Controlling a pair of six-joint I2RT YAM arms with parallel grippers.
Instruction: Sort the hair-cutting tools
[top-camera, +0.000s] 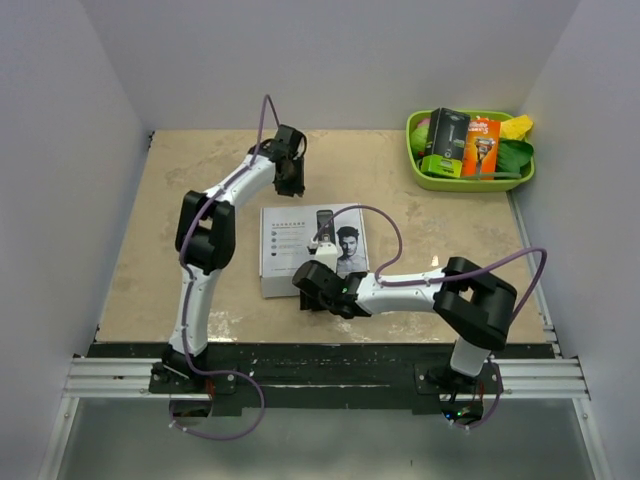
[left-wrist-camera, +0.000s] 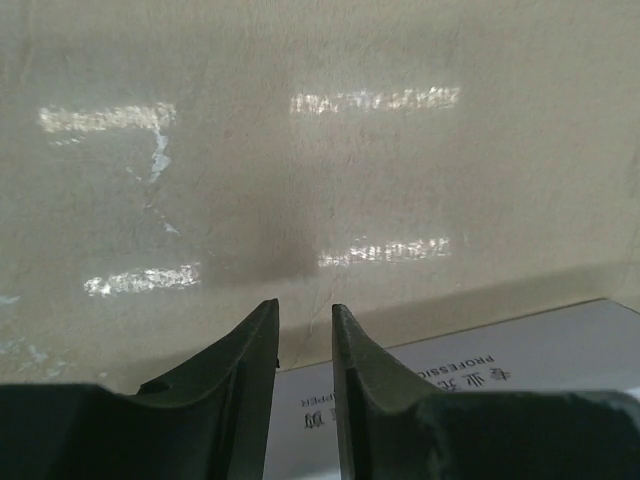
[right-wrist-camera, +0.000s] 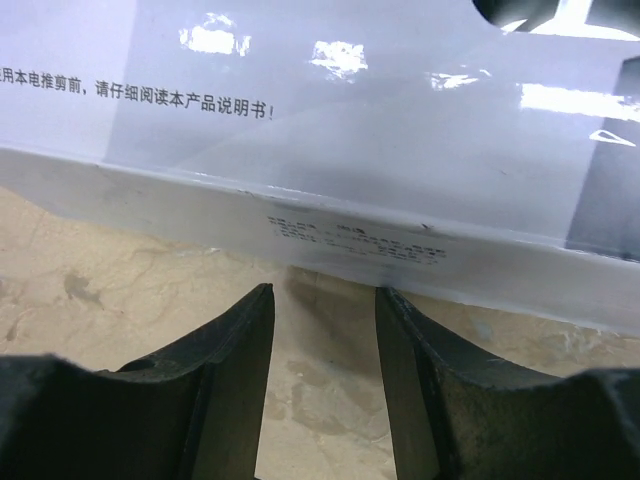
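Top view, arms: we count two, one left and one right, bolted at the near edge of the counter (top-camera: 180, 190).
Top view, box: we see one white flat box (top-camera: 312, 251) lying mid-counter, its lid printed with a clipper picture, a man's face and lines of text too small to read.
Top view, tray: one green tray (top-camera: 425, 178) sits in the far right corner; in it we count one black-and-green package (top-camera: 446, 140), one orange razor pack (top-camera: 481, 146) and some yellow and green items we cannot name.
Top view, hair-cutting tools: we see none loose on the counter; only the printed clipper on the lid shows.
Top view, left tool (top-camera: 290, 180): it hangs above the counter just beyond the box's far left corner.
Top view, right tool (top-camera: 308, 291): it sits low at the box's near edge.
Left wrist, tool (left-wrist-camera: 304, 325): we see two dark fingers (left-wrist-camera: 250, 350) standing a narrow gap apart, holding nothing, over bare counter.
Left wrist, writing: upside-down on the box edge, we read "PROFESSIO" and Chinese characters.
Right wrist, tool (right-wrist-camera: 325, 300): two fingers (right-wrist-camera: 245, 325) stand apart, nothing between them, pointing at the box's side wall (right-wrist-camera: 340, 245).
Right wrist, writing: we read a Chinese line on the lid ending "请仔细阅读本产品说明书!"; the small print on the side wall is blurred.
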